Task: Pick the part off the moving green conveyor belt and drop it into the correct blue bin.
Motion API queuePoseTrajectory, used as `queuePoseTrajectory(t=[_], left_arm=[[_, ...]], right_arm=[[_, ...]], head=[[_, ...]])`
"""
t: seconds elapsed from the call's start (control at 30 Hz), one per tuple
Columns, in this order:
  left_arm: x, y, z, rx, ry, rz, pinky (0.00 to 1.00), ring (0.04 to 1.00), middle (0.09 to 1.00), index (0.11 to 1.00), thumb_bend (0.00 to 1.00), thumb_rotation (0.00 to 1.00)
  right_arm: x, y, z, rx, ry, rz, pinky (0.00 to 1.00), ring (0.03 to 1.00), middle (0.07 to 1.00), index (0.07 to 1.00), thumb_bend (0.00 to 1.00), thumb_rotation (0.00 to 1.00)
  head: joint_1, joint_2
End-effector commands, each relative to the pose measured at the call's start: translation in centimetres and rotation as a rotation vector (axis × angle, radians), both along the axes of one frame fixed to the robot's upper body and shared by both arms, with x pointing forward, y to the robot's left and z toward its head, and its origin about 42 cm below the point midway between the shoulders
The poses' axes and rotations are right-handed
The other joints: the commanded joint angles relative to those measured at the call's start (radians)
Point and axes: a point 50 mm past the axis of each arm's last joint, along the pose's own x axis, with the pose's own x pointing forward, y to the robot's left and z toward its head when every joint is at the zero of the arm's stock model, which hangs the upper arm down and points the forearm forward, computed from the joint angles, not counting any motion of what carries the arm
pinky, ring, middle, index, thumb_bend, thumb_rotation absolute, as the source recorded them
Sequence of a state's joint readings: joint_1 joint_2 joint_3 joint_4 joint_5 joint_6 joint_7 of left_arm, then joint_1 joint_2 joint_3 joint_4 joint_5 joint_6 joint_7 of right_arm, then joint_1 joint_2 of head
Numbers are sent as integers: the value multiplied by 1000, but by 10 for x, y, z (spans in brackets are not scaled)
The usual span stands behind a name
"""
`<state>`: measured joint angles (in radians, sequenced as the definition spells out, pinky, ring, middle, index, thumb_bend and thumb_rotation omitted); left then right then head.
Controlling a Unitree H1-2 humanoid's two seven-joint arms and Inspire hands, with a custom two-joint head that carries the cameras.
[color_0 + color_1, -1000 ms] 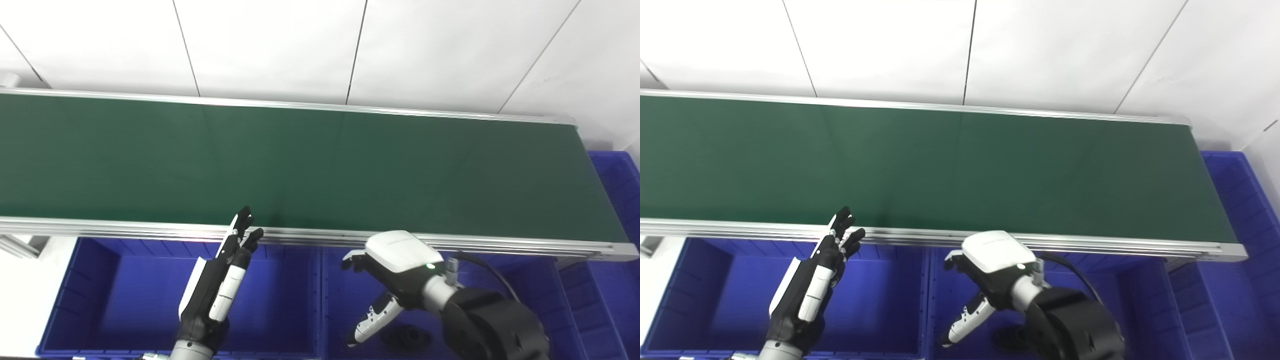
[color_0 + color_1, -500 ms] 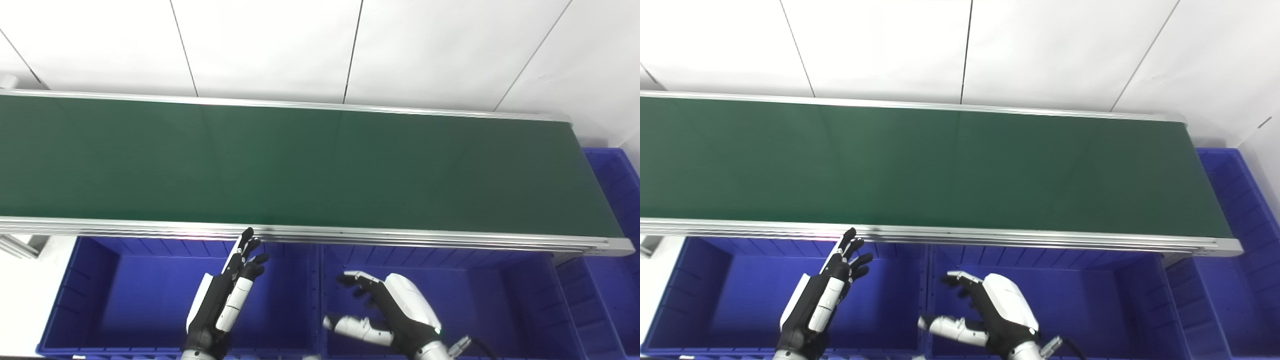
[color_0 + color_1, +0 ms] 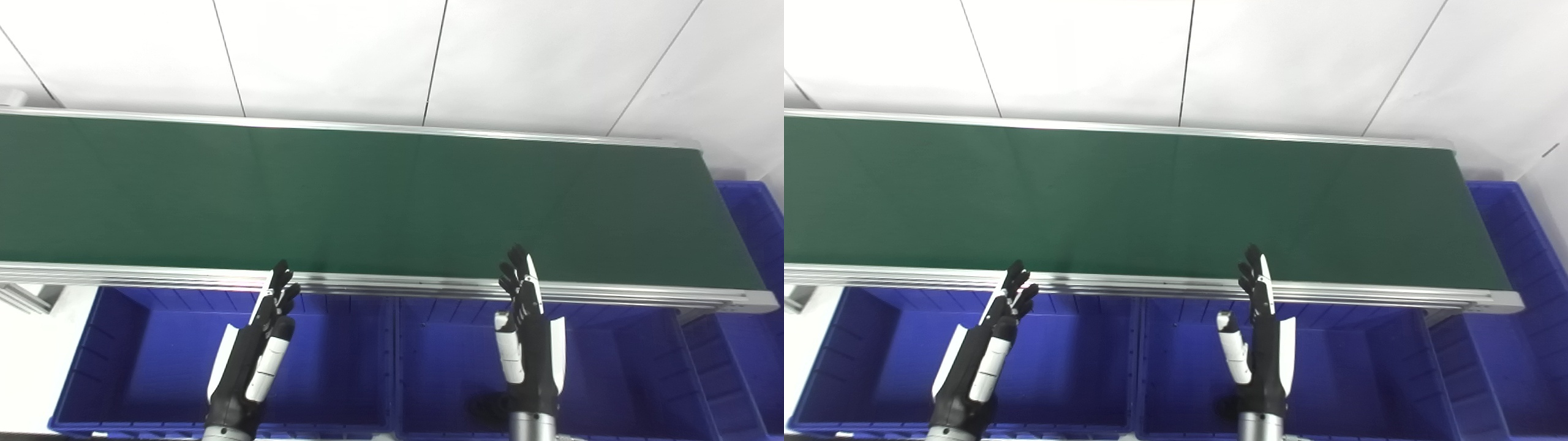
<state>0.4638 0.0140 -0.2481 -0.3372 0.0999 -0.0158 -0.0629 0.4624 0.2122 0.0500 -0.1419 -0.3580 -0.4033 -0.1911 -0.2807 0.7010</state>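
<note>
The green conveyor belt (image 3: 367, 196) runs across the view with no part on it. A dark part (image 3: 488, 407) lies on the floor of the middle blue bin (image 3: 612, 380), mostly hidden behind my right wrist. My right hand (image 3: 527, 343) stands upright over that bin, open, fingers straight and pointing at the belt's near rail. My left hand (image 3: 254, 361) is raised over the left blue bin (image 3: 153, 367), also open with fingers stretched upward and holding nothing.
An aluminium rail (image 3: 398, 285) edges the belt's near side above the bins. A third blue bin (image 3: 756, 257) sits past the belt's right end. A white tiled wall (image 3: 392, 55) rises behind the belt.
My right hand has turned from a curled, palm-down pose to upright with fingers straight, and moved right. The left hand dipped and rose again, shifting slightly left. The dark part shows in the middle bin.
</note>
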Motion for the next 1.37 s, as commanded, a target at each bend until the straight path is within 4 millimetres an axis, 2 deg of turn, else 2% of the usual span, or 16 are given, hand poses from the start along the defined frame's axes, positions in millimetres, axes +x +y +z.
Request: queuePoseTrajectory(t=[0.0, 0.13, 0.37, 0.67, 0.83, 1.0, 1.17, 1.33], left_arm=[[5, -1, 11, -22, -80, 10, 999, 968, 1000, 1000, 655, 973], [7, 1, 11, -13, -86, 13, 1000, 966, 1000, 1000, 645, 983], [11, 2, 10, 13, -111, 28, 997, 964, 1000, 1000, 633, 980], [11, -1, 9, 20, -115, 40, 987, 981, 1000, 1000, 675, 977], [9, -3, 10, 23, -124, 39, 990, 991, 1000, 1000, 665, 975], [5, -3, 13, 7, -135, 43, 1000, 1000, 1000, 1000, 648, 971], [1, -5, 13, -3, -153, 48, 1000, 1000, 1000, 1000, 638, 988], [-3, -8, 14, -13, -155, 44, 1000, 1000, 1000, 1000, 648, 979]], right_arm=[[5, 12, 12, 17, -86, -21, 955, 955, 988, 999, 702, 1000], [5, 14, 13, 2, -78, -25, 994, 986, 1000, 1000, 719, 1000], [6, 14, 13, -22, -76, -17, 991, 984, 1000, 1000, 733, 1000], [8, 15, 11, 4, -25, 7, 987, 989, 999, 986, 753, 1000], [-7, 17, 17, 129, 42, 41, 940, 967, 986, 997, 721, 1000], [-29, 18, 30, 227, 43, 52, 947, 951, 972, 996, 770, 1000], [-41, 18, 37, 271, 39, 57, 955, 955, 976, 986, 781, 1000], [-46, 17, 38, 241, 36, 94, 948, 954, 976, 988, 757, 1000]], head=[[1, 0], [-3, 1], [-3, 1], [4, 3], [15, 10], [15, 20], [19, 25], [19, 31]])
